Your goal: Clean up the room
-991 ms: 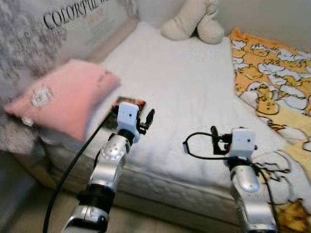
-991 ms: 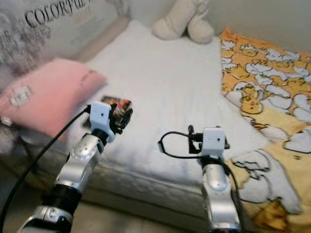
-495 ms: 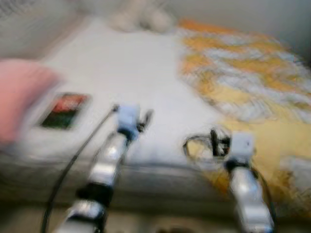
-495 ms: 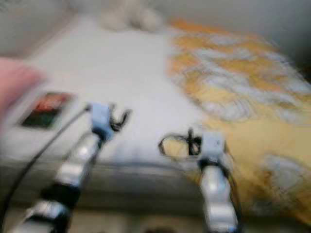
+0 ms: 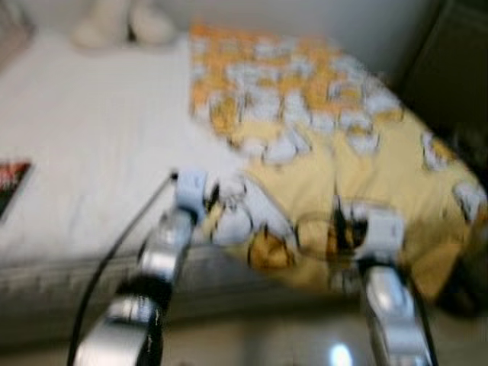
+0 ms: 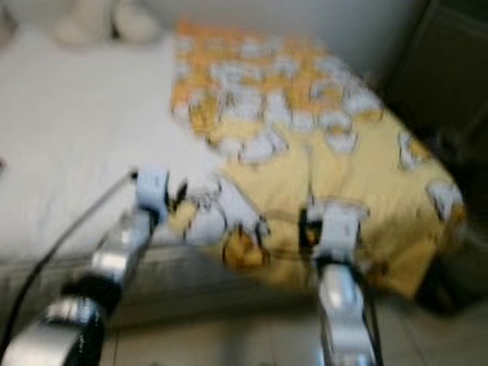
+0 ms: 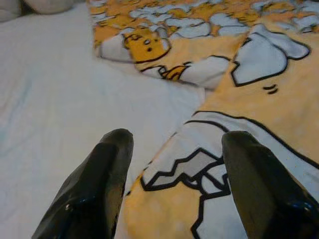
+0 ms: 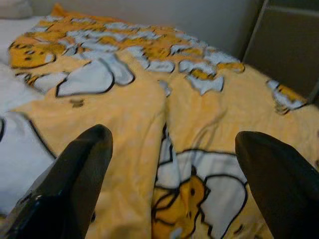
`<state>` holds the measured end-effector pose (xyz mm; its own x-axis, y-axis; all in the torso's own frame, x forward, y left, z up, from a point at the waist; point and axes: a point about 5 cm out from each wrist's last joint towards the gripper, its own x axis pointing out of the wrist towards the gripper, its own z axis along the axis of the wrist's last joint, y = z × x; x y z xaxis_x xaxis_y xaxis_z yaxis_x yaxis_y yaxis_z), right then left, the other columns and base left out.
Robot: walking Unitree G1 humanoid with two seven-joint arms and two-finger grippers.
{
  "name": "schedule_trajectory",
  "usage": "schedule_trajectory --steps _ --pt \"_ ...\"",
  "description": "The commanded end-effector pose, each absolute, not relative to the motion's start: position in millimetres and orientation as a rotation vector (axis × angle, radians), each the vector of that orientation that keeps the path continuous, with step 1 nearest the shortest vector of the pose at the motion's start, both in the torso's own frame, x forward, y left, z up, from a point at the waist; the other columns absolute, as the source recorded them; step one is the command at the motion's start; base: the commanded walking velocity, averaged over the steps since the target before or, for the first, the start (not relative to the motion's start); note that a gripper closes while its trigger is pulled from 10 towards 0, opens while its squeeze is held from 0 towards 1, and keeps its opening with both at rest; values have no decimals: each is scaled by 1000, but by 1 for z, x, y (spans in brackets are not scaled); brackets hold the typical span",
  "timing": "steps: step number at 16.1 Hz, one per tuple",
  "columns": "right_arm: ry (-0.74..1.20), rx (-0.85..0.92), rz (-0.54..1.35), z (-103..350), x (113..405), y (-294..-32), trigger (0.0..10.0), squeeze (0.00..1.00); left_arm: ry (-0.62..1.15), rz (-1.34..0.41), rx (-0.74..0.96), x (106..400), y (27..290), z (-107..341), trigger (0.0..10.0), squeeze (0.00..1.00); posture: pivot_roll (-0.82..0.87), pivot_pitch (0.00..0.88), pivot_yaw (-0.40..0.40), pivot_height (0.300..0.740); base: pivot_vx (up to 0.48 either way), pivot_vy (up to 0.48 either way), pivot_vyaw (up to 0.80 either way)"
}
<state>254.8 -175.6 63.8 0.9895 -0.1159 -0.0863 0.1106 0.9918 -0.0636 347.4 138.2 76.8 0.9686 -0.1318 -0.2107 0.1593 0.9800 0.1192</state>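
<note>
A yellow and orange cartoon-print blanket (image 5: pixel 328 137) lies crumpled over the right half of a white bed (image 5: pixel 84 145) and hangs over its front edge. My left gripper (image 7: pixel 172 184) is open, held just above the blanket's edge where it meets the white sheet (image 7: pixel 60 99). My right gripper (image 8: pixel 172 179) is open too, hovering over the blanket (image 8: pixel 149 99) near the bed's front right. Both silver arms reach forward in the blurred head views, the left gripper (image 5: pixel 207 197) and right gripper (image 5: pixel 341 229) empty.
A cream plush toy (image 5: pixel 122 23) sits at the bed's far end. A dark flat book or card (image 5: pixel 11 183) lies at the sheet's left edge. A dark cabinet (image 5: pixel 450 69) stands to the right of the bed. Pale floor (image 5: pixel 267 343) runs along the mattress front.
The whole view has swung to the right: the pink pillow and headboard have left the picture and the blanket shows more fully and the dark cabinet has come in. Both grippers stay open.
</note>
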Motion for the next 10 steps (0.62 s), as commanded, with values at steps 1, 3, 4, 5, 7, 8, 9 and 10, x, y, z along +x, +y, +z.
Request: schedule_trajectory --steps 1,3,4,5,7,8,9,10 --pt "75 -62 -102 67 257 -173 10000 0 195 -131 115 352 146 82 10000 0 -56 0 -10 740 0 0 0" --pt "83 -54 -84 65 256 -170 10000 0 194 -123 108 358 149 87 10000 0 -61 0 -8 740 0 476 -650" --pt "82 -58 -80 65 256 -170 10000 0 189 -131 116 360 148 89 10000 0 -62 0 -7 740 0 476 -619" --pt "83 -51 -78 65 255 -169 10000 0 182 -140 125 361 146 91 10000 0 -62 0 -6 740 0 476 -606" --pt "91 -44 -72 62 253 -168 10000 0 126 -249 184 363 128 99 10000 0 -60 0 -1 740 0 476 -609" --pt "96 -38 -63 61 253 -167 10000 0 108 -293 169 361 120 101 10000 0 -60 0 0 740 0 480 -613" --pt "97 -37 -61 61 252 -167 10000 0 108 -302 164 361 118 101 10000 0 -62 0 3 740 0 480 -606" --pt "101 -36 -69 60 250 -167 10000 0 111 -304 155 360 116 100 10000 0 -61 0 3 740 0 480 -606"
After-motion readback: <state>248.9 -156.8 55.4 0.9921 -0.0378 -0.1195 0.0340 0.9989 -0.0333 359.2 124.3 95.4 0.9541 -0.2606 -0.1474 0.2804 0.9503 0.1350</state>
